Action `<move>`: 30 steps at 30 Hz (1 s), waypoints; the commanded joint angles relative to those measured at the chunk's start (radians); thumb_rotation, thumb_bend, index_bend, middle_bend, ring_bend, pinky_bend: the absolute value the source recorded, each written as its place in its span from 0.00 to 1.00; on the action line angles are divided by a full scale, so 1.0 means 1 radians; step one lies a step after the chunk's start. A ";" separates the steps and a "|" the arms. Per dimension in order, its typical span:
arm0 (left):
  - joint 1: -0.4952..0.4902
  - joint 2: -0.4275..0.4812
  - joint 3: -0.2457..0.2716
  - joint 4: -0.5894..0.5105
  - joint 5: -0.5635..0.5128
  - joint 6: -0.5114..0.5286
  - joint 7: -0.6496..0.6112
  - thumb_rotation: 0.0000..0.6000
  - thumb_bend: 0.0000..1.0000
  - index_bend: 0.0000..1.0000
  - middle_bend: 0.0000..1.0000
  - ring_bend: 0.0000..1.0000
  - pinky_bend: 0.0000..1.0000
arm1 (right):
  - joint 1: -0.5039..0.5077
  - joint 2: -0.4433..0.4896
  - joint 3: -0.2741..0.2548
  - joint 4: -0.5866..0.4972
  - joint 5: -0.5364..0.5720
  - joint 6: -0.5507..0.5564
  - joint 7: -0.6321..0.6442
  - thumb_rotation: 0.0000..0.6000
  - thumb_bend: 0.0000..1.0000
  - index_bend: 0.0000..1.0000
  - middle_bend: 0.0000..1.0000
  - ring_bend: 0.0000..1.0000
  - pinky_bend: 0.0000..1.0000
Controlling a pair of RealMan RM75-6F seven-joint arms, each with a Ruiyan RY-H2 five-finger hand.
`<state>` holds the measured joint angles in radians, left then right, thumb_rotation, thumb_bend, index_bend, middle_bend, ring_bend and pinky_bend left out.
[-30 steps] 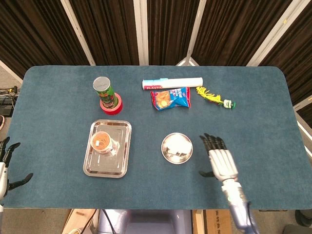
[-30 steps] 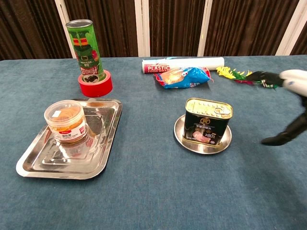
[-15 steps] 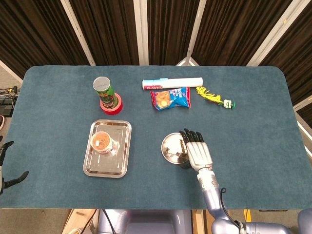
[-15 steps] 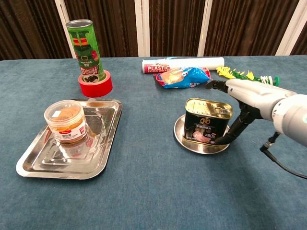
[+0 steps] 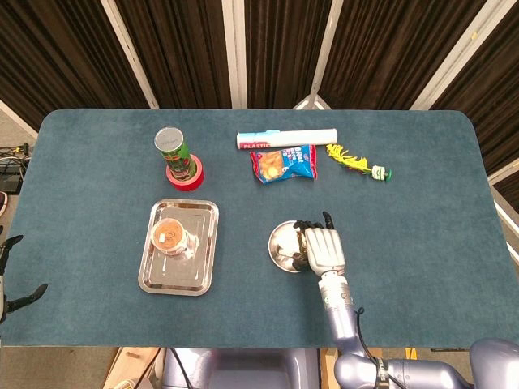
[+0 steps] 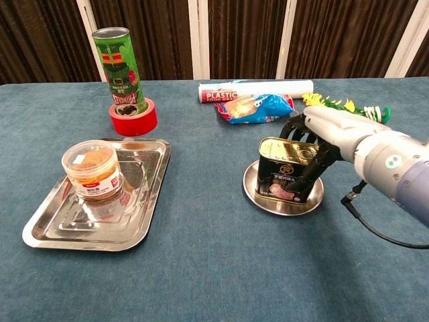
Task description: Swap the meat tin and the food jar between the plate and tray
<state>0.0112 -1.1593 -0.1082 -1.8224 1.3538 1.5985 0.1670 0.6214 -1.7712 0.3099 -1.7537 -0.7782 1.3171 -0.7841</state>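
Observation:
The black and gold meat tin (image 6: 281, 171) stands upright on the small round metal plate (image 6: 281, 203) right of centre. My right hand (image 6: 314, 137) wraps its fingers around the tin's right side and top edge. From the head view, the right hand (image 5: 323, 248) covers most of the tin, and the plate (image 5: 281, 243) shows to its left. The food jar (image 6: 93, 170), clear with orange contents, sits in the steel tray (image 6: 144, 221) on the left; in the head view the jar (image 5: 169, 235) is in the tray (image 5: 180, 278). My left hand (image 5: 10, 275) hangs off the table's left edge, fingers apart and holding nothing.
A green chips can (image 6: 119, 67) stands in a red tape roll (image 6: 133, 122) behind the tray. At the back centre lie a plastic wrap box (image 6: 255, 88), a blue snack bag (image 6: 260, 107) and a yellow-green feathery toy (image 6: 342, 105).
My right hand swept in from the right side of the table to the plate and closed its fingers around the meat tin. The tin, jar and left hand stayed put.

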 commanded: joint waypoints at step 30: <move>0.012 0.018 -0.013 -0.010 -0.026 0.009 -0.032 1.00 0.17 0.23 0.00 0.00 0.07 | 0.173 -0.075 0.104 0.062 0.009 -0.018 -0.071 1.00 0.40 0.45 0.46 0.60 0.04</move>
<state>0.0231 -1.1418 -0.1204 -1.8332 1.3295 1.6076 0.1358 0.7703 -1.8327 0.3929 -1.7013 -0.7769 1.3115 -0.8412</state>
